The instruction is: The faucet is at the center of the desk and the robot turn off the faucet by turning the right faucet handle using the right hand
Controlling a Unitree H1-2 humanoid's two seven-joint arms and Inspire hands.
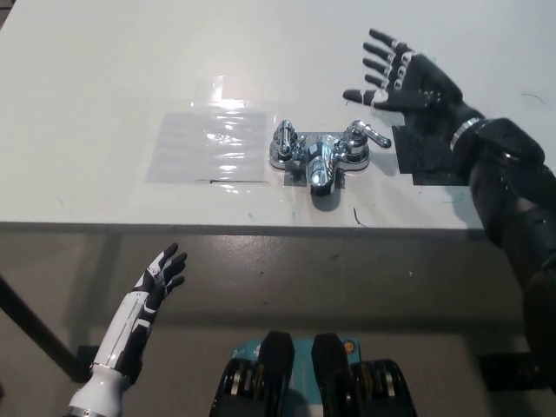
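A chrome faucet [319, 156] stands at the middle of the white desk [104, 78], its spout pointing toward the front edge. The right handle [362, 136] points to the right, and the left handle [283, 137] sits on the other side. My black right hand [407, 82] hovers open above and to the right of the right handle, fingers spread, not touching it. Below the desk's front edge at the lower left, my white left hand [158, 278] rests open.
A clear plastic sheet [208, 143] is taped flat to the desk left of the faucet. A black patch [434, 156] lies on the desk right of the faucet, under my right forearm. The desk's front edge runs just below the faucet.
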